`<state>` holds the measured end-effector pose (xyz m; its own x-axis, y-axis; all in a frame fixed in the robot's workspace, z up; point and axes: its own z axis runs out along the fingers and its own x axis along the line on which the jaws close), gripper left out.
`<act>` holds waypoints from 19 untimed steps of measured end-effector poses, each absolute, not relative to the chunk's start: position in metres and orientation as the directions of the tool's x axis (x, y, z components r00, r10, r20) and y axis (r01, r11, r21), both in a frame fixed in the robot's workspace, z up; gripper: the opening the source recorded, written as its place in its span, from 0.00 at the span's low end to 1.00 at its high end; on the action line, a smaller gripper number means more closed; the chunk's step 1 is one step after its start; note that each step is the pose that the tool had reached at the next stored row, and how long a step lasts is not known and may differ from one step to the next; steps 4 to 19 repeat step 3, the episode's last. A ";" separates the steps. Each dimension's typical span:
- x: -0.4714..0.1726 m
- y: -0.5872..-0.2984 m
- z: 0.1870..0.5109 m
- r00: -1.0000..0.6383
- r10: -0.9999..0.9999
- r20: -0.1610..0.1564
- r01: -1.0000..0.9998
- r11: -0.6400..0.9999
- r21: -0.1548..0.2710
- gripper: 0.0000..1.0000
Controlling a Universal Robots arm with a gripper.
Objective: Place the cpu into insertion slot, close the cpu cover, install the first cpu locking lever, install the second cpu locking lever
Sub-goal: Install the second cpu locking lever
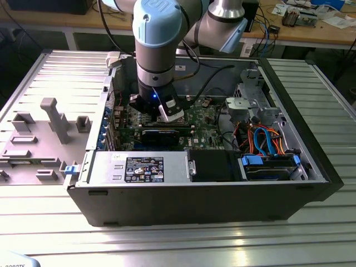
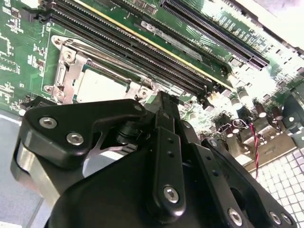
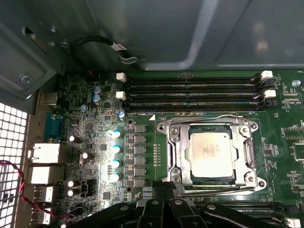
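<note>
While my black multi-link gripper [image 3: 164, 204] hangs low over the green motherboard [image 3: 95, 137], its fingers are closed. It holds nothing I can see. Nearest to it is the small square socket w/ silver metal border, i.e. the insertion slot [image 3: 178, 154], just beside the gripper's front edge. The flat square silver-topped cpu [image 3: 210, 153] sits inside that slot. The thin silver frame plate w/ a big square cut-out, the cpu cover [image 3: 240, 135], lies flat around the chip, so it's down. A thin wire lever [image 3: 199, 118] runs along the socket side facing the long black memory slots [image 3: 190, 92]; another wire lever [image 3: 213, 191] runs along the side near the gripper. In the exterior view, the grey and light-blue arm [image 1: 157, 50] reaches down into the open black pc case [image 1: 194, 200], on a ribbed metal table [image 1: 167, 239].
</note>
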<state>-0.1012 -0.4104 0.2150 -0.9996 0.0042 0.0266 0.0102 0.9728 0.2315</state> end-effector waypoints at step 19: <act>-0.101 -0.410 0.215 -1.000 0.004 0.027 0.010 0.973 0.232 0.11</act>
